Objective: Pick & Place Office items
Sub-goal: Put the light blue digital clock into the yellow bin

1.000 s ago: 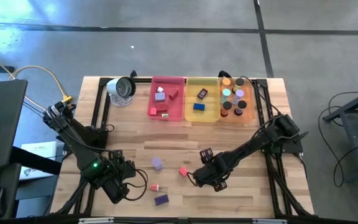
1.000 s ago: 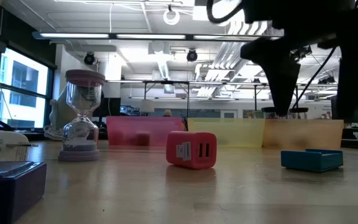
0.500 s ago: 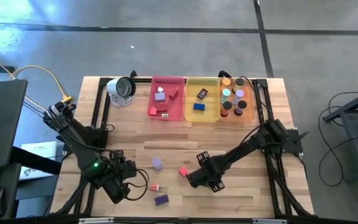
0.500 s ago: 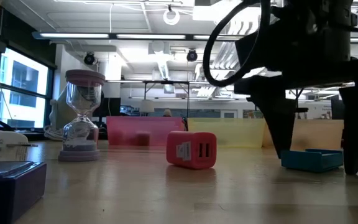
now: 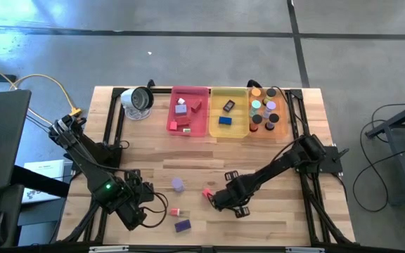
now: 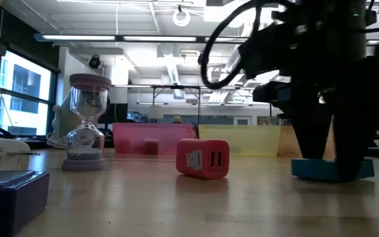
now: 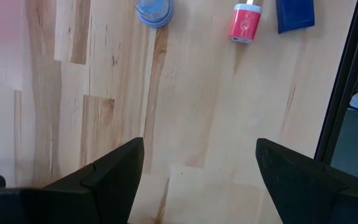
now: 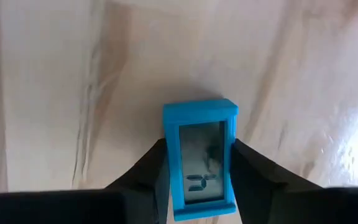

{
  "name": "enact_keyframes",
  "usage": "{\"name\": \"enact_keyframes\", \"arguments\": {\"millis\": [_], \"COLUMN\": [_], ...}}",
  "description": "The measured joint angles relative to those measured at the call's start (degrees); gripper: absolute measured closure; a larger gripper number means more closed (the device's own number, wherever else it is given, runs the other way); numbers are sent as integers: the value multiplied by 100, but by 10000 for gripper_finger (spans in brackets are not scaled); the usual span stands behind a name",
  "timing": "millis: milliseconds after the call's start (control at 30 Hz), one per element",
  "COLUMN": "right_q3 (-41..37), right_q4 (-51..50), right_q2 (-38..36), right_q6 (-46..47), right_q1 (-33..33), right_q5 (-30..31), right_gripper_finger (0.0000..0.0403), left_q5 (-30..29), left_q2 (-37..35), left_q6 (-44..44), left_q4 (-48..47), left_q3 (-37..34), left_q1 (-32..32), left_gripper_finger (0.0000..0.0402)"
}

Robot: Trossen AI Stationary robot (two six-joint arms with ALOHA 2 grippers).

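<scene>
A teal block (image 8: pixel 201 158) lies flat on the table, also visible in the low view (image 6: pixel 333 170). My right gripper (image 8: pixel 197 171) is down over it at the near middle of the table (image 5: pixel 226 199) and shut on it. A red block (image 5: pixel 207 193) stands just left of it, and shows in the low view (image 6: pixel 202 158). A lavender cylinder (image 5: pixel 178 185), a small pink piece (image 5: pixel 176 211) and a purple block (image 5: pixel 182 225) lie farther left. My left gripper (image 7: pixel 194 180) hangs open at the near left (image 5: pixel 145 204), touching nothing. My right gripper pinches the teal block between its two fingers (image 8: pixel 145 177), one on each long side (image 8: pixel 169 162). The fingers come from above, pointing down, and lie across the block's short width. The block rests flat on the table (image 6: pixel 333 176).
Three trays stand at the far edge: pink (image 5: pixel 174 112), yellow (image 5: pixel 216 130) and orange (image 5: pixel 285 119), each holding small pieces. A white cup lies left of them. Bare wood (image 5: pixel 259 161) lies between the trays and the loose pieces.
My right gripper has come down onto the teal block, shifting slightly toward the table's left. In the low view its fingers stood wide on either side of the block half a second ago and have now drawn in against it. The block has turned slightly.
</scene>
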Motion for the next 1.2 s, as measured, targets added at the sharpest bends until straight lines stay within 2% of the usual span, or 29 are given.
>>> {"name": "enact_keyframes", "arguments": {"millis": [267,467,733,933,1033,1200], "right_q3": [2,455,1125,1266,1266,1266], "right_q4": [-123,-1155,-2493,-2820,-2790,-2719], "right_q2": [-47,-220,-1019,-1914,-2220,-2335], "right_q6": [1671,2658,3220,3366,3135,2438], "right_q1": [-10,-36,-240,-1074,-1664,-2805], "right_q5": [-156,-507,-442,-19,103,316], "right_gripper_finger": [285,285,285,285,285,285], "left_q5": [2,9,-14,-255,-271,-280], "left_q2": [0,0,0,0,0,0], "left_q6": [0,35,0,-109,69,53], "left_q4": [0,24,16,-247,-255,-248], "left_q3": [0,0,0,2,2,2], "left_q1": [-28,-158,-429,-289,-132,111], "left_gripper_finger": [101,101,101,101,101,101]}}
